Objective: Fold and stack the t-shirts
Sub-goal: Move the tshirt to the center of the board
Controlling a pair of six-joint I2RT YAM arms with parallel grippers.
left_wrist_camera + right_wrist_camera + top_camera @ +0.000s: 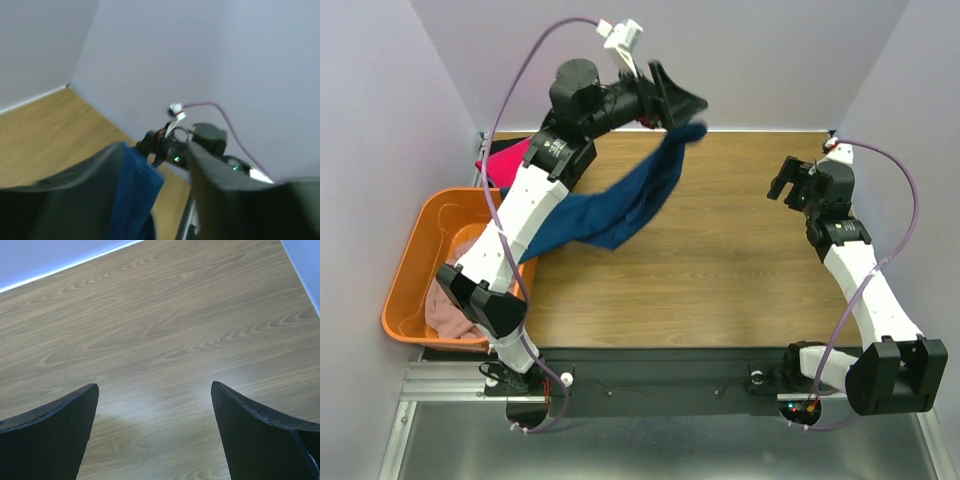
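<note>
Left jaws raised high over the far side of the desk [720, 270], fingers apart. Navy shirt [620, 205] drapes off the inner face of one finger [60, 200], not clamped; cannot tell if it is snagged there. Its long axis trails from these jaws down toward the basket [410, 270]. Right jaws wide apart over bare wood, well off to the shirt's right, holding nothing. Left arm is nearer, so spreading the shirt flat likely falls to it
</note>
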